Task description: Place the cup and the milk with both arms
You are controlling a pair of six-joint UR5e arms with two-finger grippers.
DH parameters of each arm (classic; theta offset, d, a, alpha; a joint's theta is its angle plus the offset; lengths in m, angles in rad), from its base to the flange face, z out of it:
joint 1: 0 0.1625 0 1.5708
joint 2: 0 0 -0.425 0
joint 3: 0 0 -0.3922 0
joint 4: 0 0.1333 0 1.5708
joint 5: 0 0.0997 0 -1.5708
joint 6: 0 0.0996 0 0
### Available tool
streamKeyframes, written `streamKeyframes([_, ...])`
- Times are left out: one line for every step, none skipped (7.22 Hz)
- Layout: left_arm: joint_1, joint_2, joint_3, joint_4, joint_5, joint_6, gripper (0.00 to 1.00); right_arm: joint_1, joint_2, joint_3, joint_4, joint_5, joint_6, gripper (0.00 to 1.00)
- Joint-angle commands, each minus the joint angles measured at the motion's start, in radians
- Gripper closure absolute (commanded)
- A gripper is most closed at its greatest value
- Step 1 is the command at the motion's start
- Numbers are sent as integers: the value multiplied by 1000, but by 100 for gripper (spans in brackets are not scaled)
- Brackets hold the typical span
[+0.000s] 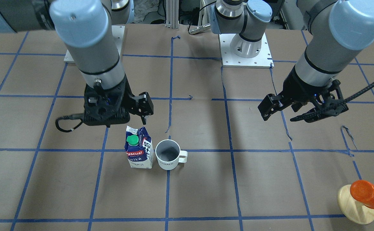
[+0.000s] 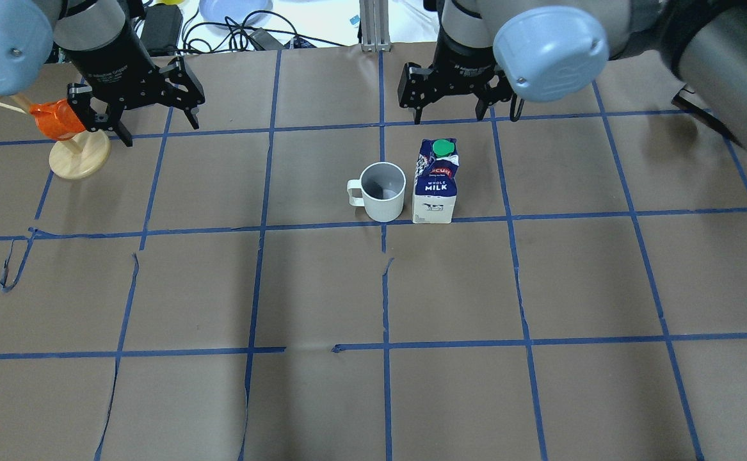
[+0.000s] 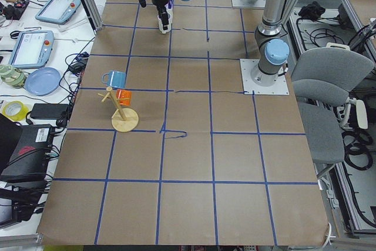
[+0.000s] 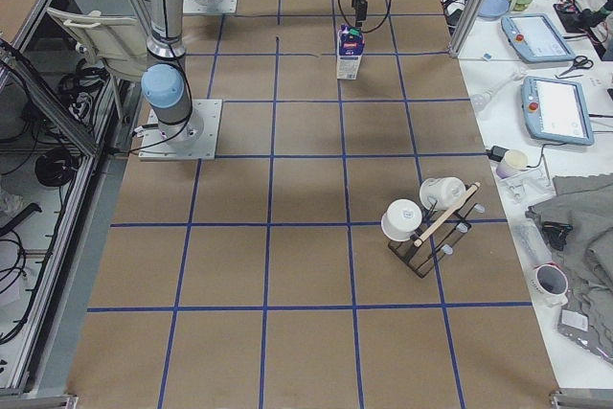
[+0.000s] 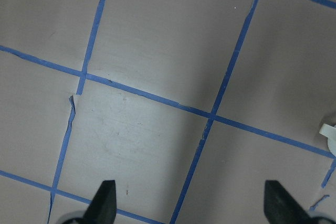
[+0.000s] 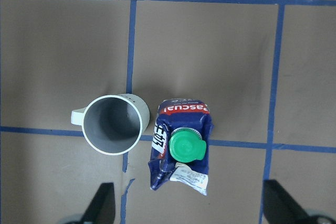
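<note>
The right gripper [image 2: 463, 116] hangs open at the upper middle of the overhead view, just beyond the milk [image 2: 435, 189]. The left gripper [image 2: 155, 121], also open, is at the upper left beside a wooden stand [image 2: 80, 160] bearing an orange mug [image 2: 53, 120]. The desk [image 2: 322, 288] is brown paper gridded with blue tape. The cup [image 2: 383, 192], empty and grey inside, stands just left of the milk. Lettering reads "Pascual", "WHOLE MILK" and "HOME".
</note>
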Motion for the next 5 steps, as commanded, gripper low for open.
streamKeyframes([-5, 8, 0, -17, 2, 146, 0, -103, -133, 4, 189, 0, -104, 0])
streamKeyframes([-5, 16, 3, -23, 4, 173, 0, -163, -182, 6, 289, 3, -226, 0])
streamKeyframes([-6, 28, 3, -54, 22, 173, 0, -168, -195, 33, 347, 0, -238, 0])
streamKeyframes([-6, 45, -2, -71, 34, 173, 0, -168, -231, 74, 345, -2, -241, 0])
streamKeyframes([-6, 50, 0, -71, 33, 175, 0, -171, -252, 93, 337, -3, -241, 0])
